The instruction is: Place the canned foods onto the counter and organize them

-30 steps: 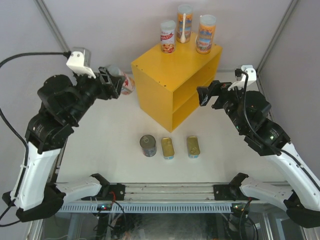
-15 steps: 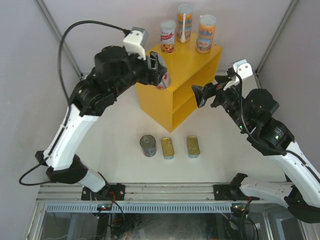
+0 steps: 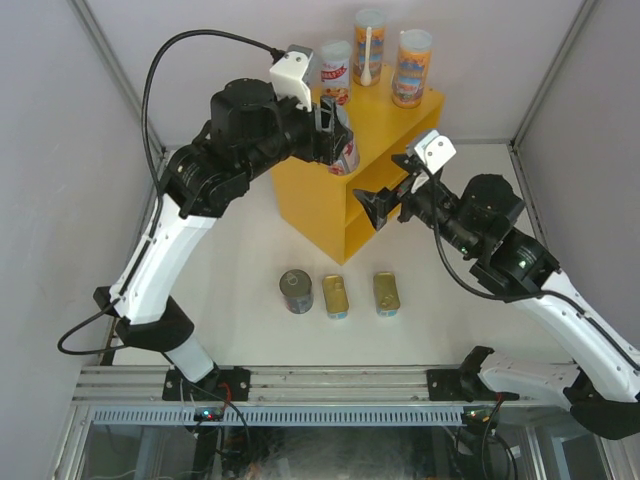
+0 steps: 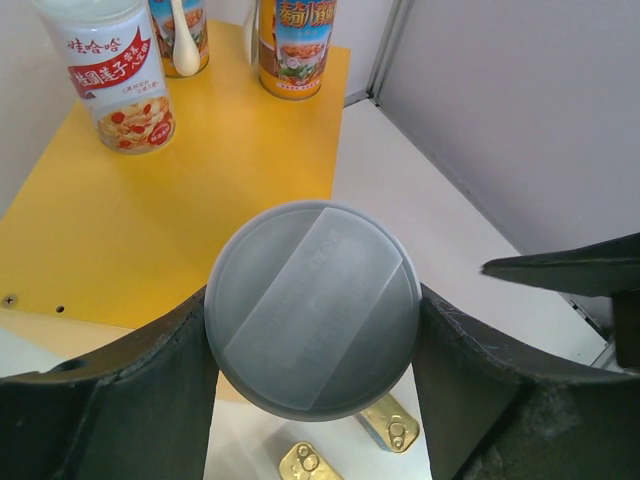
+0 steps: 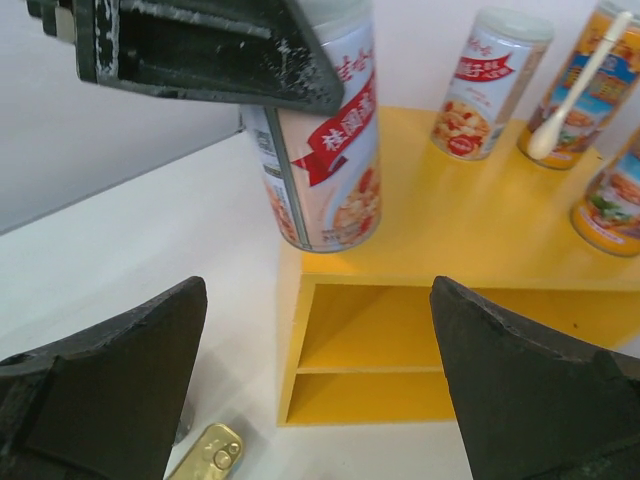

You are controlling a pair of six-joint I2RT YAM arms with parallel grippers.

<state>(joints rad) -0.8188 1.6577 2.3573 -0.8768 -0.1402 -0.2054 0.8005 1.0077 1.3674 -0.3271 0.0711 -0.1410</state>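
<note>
L gripper (image 3: 330,130) clamps can (image 5: 325,160) over the counter (image 3: 385,125) corner; let go here, it may tip off. R gripper (image 5: 318,300) gapes empty nearby and could bump it.

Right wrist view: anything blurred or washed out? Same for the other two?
Right wrist: label on the held can reads sharp, right end effector near-black. Left wrist: grey lid crisp, left end effector underexposed. Top external: even light, no glare, dark round tin sharp.
</note>
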